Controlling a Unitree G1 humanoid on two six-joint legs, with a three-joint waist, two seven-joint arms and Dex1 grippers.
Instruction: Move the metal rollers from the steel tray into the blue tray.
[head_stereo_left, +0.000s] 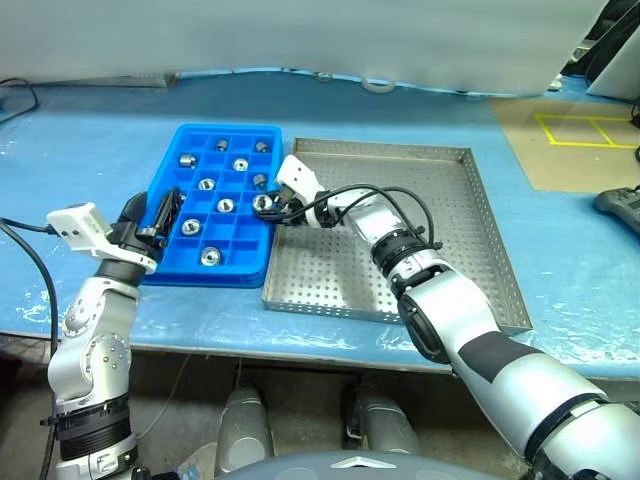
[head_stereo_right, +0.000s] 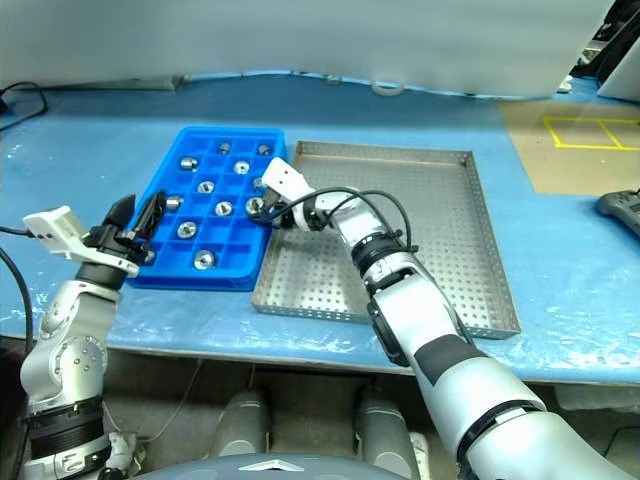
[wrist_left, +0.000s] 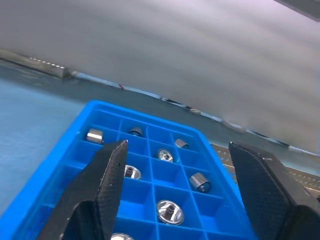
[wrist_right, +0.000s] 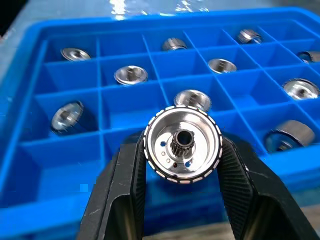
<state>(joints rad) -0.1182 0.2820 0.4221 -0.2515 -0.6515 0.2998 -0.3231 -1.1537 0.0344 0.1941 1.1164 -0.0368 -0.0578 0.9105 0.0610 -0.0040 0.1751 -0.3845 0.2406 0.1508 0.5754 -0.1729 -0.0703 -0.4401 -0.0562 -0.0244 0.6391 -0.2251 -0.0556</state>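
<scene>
Centrally, the right hand (wrist_right: 182, 150) pinches one metal roller (wrist_right: 183, 144) over the blue tray's (head_stereo_left: 165, 170) right edge; other rollers (head_stereo_left: 210, 256) sit in its compartments; the left hand (wrist_left: 182, 192), fingers spread, hovers at the tray's near-left corner; the steel tray (head_stereo_left: 450, 250) lies beside it on the bench (head_stereo_left: 90, 130).

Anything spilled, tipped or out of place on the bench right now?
Nothing stands out. The metal rollers sit one per compartment in the blue tray, the steel tray lies flat, and the right gripper holds one roller squarely.

Workshop bench before me: blue table covering (head_stereo_left: 90, 150), perforated steel tray (head_stereo_left: 470, 250), compartmented blue tray (head_stereo_left: 195, 140), yellow floor tape (head_stereo_left: 585, 130).
</scene>
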